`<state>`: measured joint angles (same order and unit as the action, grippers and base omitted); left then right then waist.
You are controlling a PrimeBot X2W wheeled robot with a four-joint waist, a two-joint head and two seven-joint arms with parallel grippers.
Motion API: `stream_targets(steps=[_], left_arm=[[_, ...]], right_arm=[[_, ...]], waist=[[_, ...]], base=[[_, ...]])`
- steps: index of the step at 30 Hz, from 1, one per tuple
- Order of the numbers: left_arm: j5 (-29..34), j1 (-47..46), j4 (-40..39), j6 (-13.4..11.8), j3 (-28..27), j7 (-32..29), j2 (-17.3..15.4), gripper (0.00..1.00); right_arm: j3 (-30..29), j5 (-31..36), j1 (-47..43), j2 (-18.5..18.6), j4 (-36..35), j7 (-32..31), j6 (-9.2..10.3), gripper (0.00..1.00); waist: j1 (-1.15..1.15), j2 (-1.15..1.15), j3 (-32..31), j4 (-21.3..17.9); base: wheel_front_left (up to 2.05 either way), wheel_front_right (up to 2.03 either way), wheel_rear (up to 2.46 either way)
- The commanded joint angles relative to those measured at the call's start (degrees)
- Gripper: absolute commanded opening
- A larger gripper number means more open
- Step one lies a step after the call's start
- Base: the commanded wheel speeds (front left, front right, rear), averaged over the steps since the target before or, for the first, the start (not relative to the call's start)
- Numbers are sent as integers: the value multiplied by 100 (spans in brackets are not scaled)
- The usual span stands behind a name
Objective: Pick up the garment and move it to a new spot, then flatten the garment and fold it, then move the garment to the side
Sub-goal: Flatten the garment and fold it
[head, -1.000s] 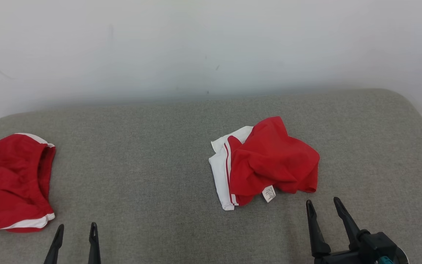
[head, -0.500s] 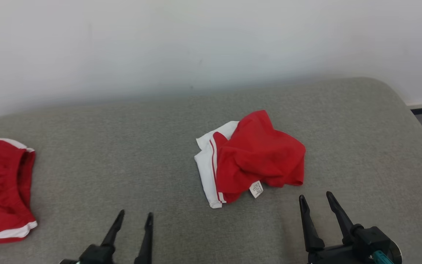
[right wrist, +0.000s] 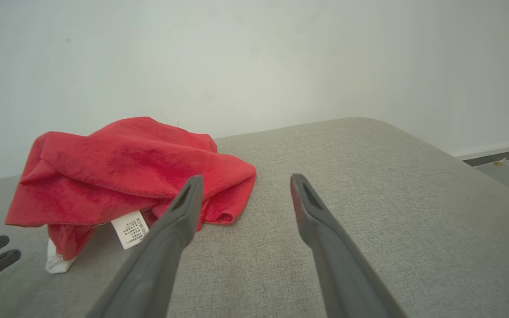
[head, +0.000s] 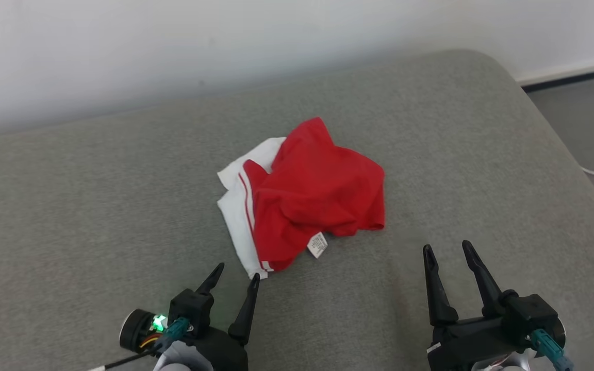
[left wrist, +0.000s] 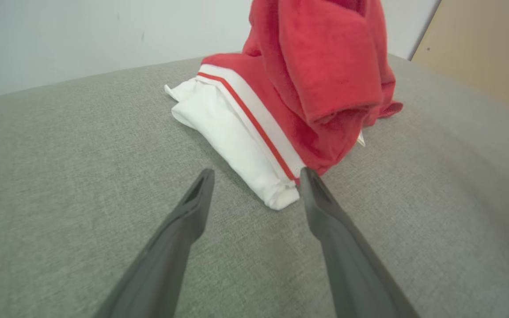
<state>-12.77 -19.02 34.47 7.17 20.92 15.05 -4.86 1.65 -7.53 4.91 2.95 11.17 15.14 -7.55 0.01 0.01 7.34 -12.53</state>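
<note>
The left end effector [head: 236,273] has its two dark fingers spread wide and holds nothing. It sits low over the grey cushion [head: 96,206]. Just in front of it, a bit to its right, is the white corner [left wrist: 276,198] of the garment [head: 312,196]. In the left wrist view that corner lies just ahead of the gap between the fingers. The right finger tip is right by the red and white edge, but I cannot tell if it touches the cloth.

The garment is a crumpled heap, red on top with a white part on its left side. A small white label [head: 317,245] sticks out on the near side.

The right end effector [head: 446,246] is wide too, and empty. The garment is in front of it and off to its left, near but apart.

I think this is the very first step: reaching in to pick the garment up. Nothing is lifted yet. Next, the left end effector should slide forward a little, dip down and pinch the white corner. The right one should move forward and left to grab the red edge.
</note>
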Motion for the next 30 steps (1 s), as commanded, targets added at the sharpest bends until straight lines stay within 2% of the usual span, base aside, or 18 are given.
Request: stream_targets(steps=[1,11,12,13,14,17,21,30], left_arm=[[-11,-170,141,24,70,18,-9,100],[-160,-833,1090,25,585,19,-76,100],[-157,-894,1153,25,609,19,-106,65],[-164,-948,1199,25,568,19,-136,23],[-199,-981,1225,25,513,19,-140,0],[-212,-1024,1226,-4,370,19,-141,0],[-165,-876,819,-68,117,19,-173,0],[204,-343,-546,-269,-235,19,-613,0]], right_arm=[[16,-63,61,-14,-8,1,13,100],[23,-91,129,-13,25,1,13,100],[21,-80,129,-13,26,1,13,100],[24,-66,125,-13,24,1,13,100],[20,-51,117,-13,25,1,13,100],[2,-30,70,-12,13,1,13,100],[-110,-19,-22,-11,3,1,13,100],[-72,-128,-199,-11,32,2,13,100]], waist=[[-1,-1,355,-410],[-1,-1,303,-520],[-1,-1,281,-510],[-1,-1,269,-494],[-1,-1,257,-476],[-1,-1,210,-384],[-1,-1,95,-99],[-1,-1,-271,734]], base=[[0,0,0],[0,0,0],[0,0,0],[0,0,0],[0,0,0],[0,0,0],[0,0,0],[0,0,0]])
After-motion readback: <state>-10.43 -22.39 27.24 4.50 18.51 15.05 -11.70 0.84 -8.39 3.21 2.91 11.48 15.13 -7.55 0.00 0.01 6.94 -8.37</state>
